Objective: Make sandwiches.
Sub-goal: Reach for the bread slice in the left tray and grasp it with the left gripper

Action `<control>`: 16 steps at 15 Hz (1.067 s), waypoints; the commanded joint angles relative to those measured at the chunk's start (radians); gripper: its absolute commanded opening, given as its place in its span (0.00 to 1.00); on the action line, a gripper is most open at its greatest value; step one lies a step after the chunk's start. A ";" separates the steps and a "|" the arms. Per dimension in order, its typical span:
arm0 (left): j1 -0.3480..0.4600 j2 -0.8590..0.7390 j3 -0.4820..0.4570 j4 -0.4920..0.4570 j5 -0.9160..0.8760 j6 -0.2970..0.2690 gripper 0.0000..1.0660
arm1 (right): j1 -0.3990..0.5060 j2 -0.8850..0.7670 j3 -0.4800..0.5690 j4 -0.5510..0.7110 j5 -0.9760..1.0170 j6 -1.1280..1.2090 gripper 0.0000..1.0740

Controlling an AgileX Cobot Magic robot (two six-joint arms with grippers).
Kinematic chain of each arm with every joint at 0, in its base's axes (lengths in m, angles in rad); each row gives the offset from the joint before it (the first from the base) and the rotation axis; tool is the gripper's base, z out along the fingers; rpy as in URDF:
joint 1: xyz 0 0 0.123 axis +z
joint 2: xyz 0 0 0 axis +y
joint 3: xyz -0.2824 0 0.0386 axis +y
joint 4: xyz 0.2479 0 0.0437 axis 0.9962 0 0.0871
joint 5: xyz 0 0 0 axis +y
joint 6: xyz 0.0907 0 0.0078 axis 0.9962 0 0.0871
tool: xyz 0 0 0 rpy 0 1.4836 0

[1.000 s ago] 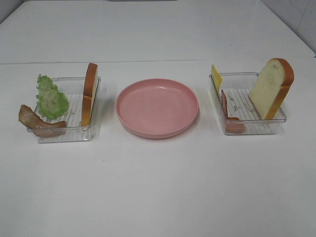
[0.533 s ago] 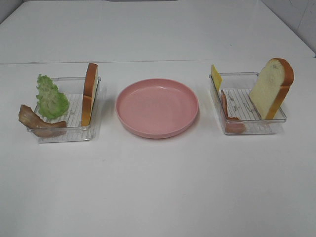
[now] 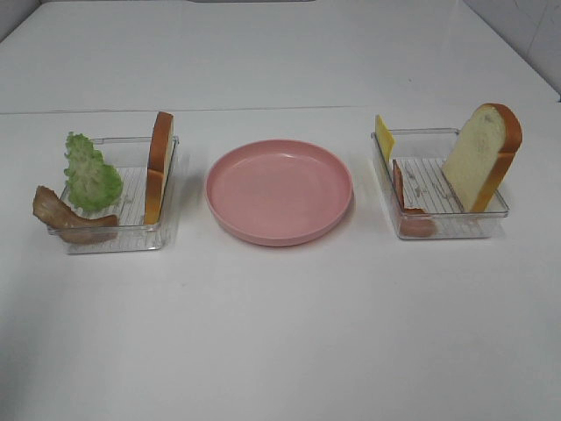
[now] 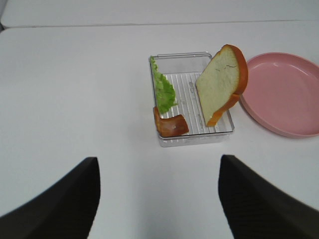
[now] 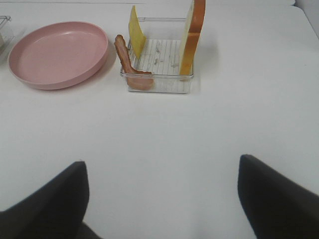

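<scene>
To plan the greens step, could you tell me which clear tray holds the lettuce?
The left tray: the lettuce stands in it, while the right tray has yellow cheese instead.

1. No text, label, brand, number or sign can be read in any of the three views.
2. The ribbed floor of the right clear tray (image 5: 158, 55) carries a few small dark marks, too small to tell whether they are letters.
3. The ribbed floor of the left clear tray (image 4: 190, 94) shows the same kind of faint marks, equally unreadable.
</scene>
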 commanded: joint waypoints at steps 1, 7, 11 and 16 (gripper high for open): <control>0.005 0.189 -0.133 -0.080 0.084 0.005 0.61 | -0.006 -0.012 0.003 0.004 -0.009 -0.005 0.73; -0.047 0.670 -0.510 -0.130 0.377 0.022 0.61 | -0.006 -0.012 0.003 0.004 -0.009 -0.005 0.73; -0.149 0.857 -0.675 -0.038 0.444 -0.075 0.61 | -0.006 -0.012 0.003 0.004 -0.009 -0.005 0.73; -0.315 1.081 -0.903 0.097 0.470 -0.221 0.61 | -0.006 -0.012 0.003 0.004 -0.009 -0.005 0.73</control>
